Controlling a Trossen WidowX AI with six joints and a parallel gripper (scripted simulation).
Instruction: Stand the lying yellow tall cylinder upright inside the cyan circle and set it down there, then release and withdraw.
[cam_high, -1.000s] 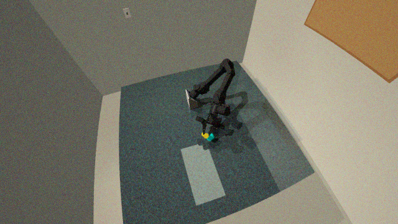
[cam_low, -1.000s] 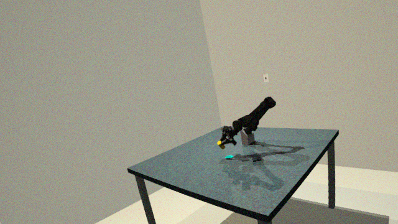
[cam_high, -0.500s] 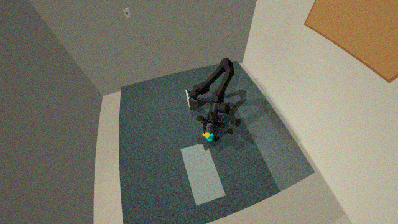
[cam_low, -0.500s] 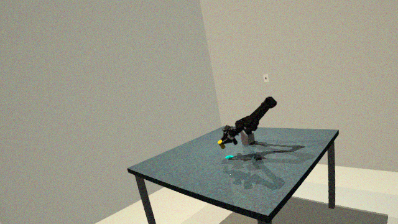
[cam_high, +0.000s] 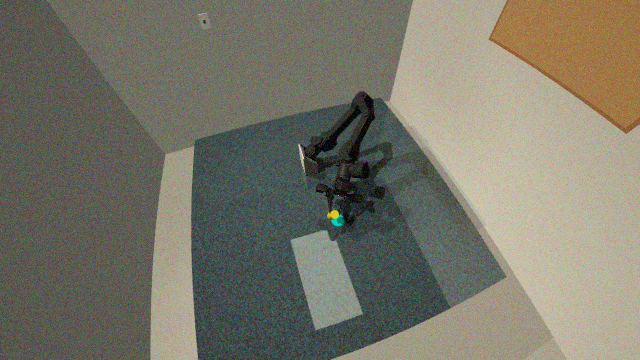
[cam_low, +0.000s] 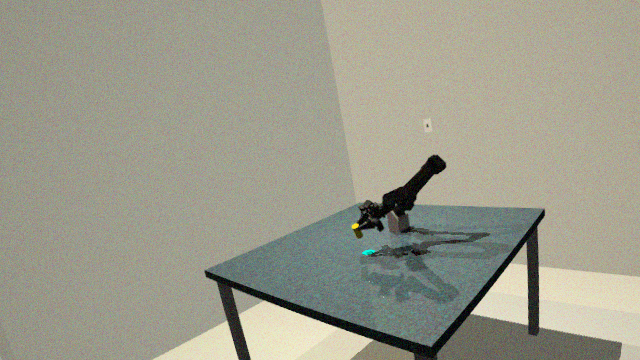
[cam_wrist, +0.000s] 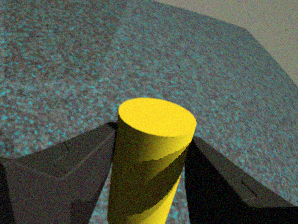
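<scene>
The yellow cylinder (cam_high: 334, 214) (cam_low: 358, 233) (cam_wrist: 145, 175) is held clear of the table, nearly upright with a slight tilt in the exterior view. Its flat round end faces up. My gripper (cam_low: 357, 229) (cam_wrist: 152, 139) is shut on it, one dark finger on each side in the wrist view. The cyan circle (cam_high: 338, 222) (cam_low: 368, 252) lies flat on the table, below the cylinder and partly covered by it in the top view. The circle does not show in the wrist view. The cylinder's lower end is cut off in the wrist view.
The arm's base block (cam_high: 311, 167) (cam_low: 398, 223) stands on the blue-grey table (cam_high: 240, 200) (cam_low: 300, 260) behind the gripper. A pale rectangle (cam_high: 326, 280) lies on the table near the circle in the top view. The arm's shadows fall across the table.
</scene>
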